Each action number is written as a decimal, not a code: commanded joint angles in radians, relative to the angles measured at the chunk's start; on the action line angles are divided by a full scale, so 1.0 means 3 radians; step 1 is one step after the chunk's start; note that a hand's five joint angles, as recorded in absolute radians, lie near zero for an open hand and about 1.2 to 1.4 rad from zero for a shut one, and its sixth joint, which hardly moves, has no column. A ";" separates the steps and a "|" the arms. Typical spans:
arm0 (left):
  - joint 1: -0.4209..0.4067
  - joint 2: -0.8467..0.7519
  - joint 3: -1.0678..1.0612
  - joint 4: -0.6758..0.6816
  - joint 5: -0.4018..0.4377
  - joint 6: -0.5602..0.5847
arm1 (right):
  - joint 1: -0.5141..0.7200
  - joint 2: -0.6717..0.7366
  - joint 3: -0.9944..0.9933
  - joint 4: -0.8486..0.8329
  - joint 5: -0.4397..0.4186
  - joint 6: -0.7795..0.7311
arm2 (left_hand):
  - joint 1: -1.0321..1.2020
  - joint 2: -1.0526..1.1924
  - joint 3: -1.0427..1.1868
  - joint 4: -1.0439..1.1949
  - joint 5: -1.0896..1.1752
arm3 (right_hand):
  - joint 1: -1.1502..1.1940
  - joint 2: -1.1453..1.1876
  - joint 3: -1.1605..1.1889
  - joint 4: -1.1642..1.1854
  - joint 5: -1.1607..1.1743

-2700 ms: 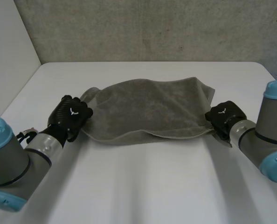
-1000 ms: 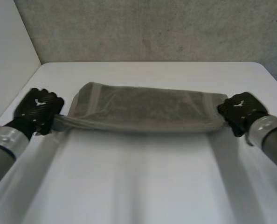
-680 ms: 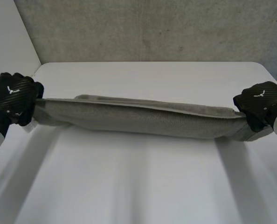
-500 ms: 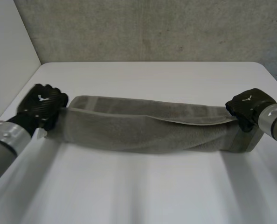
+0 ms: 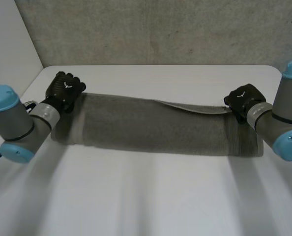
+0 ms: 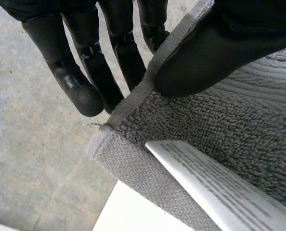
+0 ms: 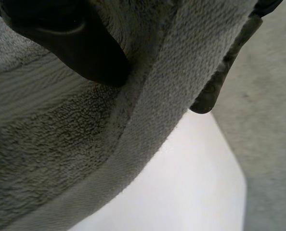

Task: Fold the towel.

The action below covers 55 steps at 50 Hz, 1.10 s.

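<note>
There it was: the grey terry-cloth towel (image 5: 156, 130) lay stretched in one long band across the white table (image 5: 151, 196), running side to side with one layer over another. The black left hand (image 5: 65, 90) sat at its far left corner, and the black right hand (image 5: 243, 100) at its far right corner. A thin hemmed edge (image 5: 190, 108) ran from the middle to the right hand, lifted slightly. The grey left arm (image 5: 35, 118) and grey right arm (image 5: 266, 123) reached in from either side. A rough concrete wall (image 5: 160, 29) stood behind.
</note>
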 commanded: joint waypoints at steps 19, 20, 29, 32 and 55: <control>-0.0260 -0.0613 0.0705 0.0022 -0.0327 0.0156 | 0.0033 0.0846 -0.0807 -0.0346 0.0215 -0.0151 | -0.4283 -0.4463 -0.4572 -0.4485 -0.5108 | -0.3908 -0.3922 -0.3906 -0.3924 -0.3992; -0.0280 -0.0572 0.0680 0.0012 -0.0383 0.0232 | 0.0033 0.0805 -0.0771 -0.0352 0.0200 -0.0100 | -0.4284 -0.4464 -0.4573 -0.4486 -0.5109 | -0.3908 -0.3922 -0.3906 -0.3924 -0.3992; -0.0301 -0.0286 0.0547 0.0012 -0.0557 0.0289 | -0.0003 0.0166 -0.0408 -0.0520 0.0169 0.0376 | -0.4264 -0.4445 -0.4553 -0.4466 -0.5089 | -0.3908 -0.3922 -0.3906 -0.3924 -0.3992; -0.0265 -0.0127 0.0414 0.0012 -0.0609 0.0248 | -0.0023 -0.0177 -0.0147 -0.0592 0.0144 0.0580 | -0.4215 -0.4396 -0.4505 -0.4417 -0.5040 | -0.3908 -0.3922 -0.3906 -0.3924 -0.3992; -0.0025 0.1457 -0.1549 0.0006 0.0000 -0.1311 | -0.0115 -0.0893 0.1386 -0.0233 -0.0025 0.0989 | -0.4166 -0.4347 -0.4456 -0.4368 -0.4991 | -0.3150 -0.3163 -0.3148 -0.3166 -0.3233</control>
